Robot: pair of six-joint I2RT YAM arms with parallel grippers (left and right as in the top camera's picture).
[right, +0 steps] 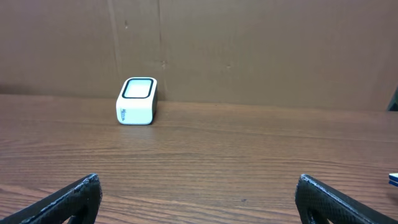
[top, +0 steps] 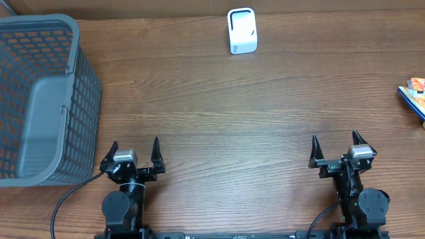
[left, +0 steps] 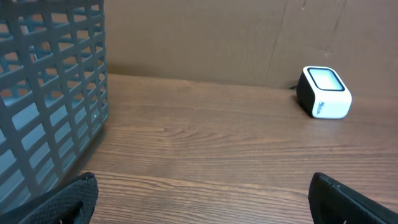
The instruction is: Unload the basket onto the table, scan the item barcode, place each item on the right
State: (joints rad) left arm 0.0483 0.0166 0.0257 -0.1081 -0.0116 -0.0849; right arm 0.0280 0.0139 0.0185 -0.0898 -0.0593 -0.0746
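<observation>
Outside left wrist view, item (top: pixel 416 94) at overhead right edge, left tool (top: pixel 135 146) and right tool (top: pixel 334 141) released

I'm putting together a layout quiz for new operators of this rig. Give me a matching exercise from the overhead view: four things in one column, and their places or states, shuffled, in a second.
Things
1. grey basket
2. white scanner
3. colourful item
4. left claw

Places or states
A. far side of the table, near the middle
B. right edge, partly cut off by the frame
C. left side, standing upright
D. near side, open, holding nothing

Pairs: 1-C, 2-A, 3-B, 4-D
</observation>
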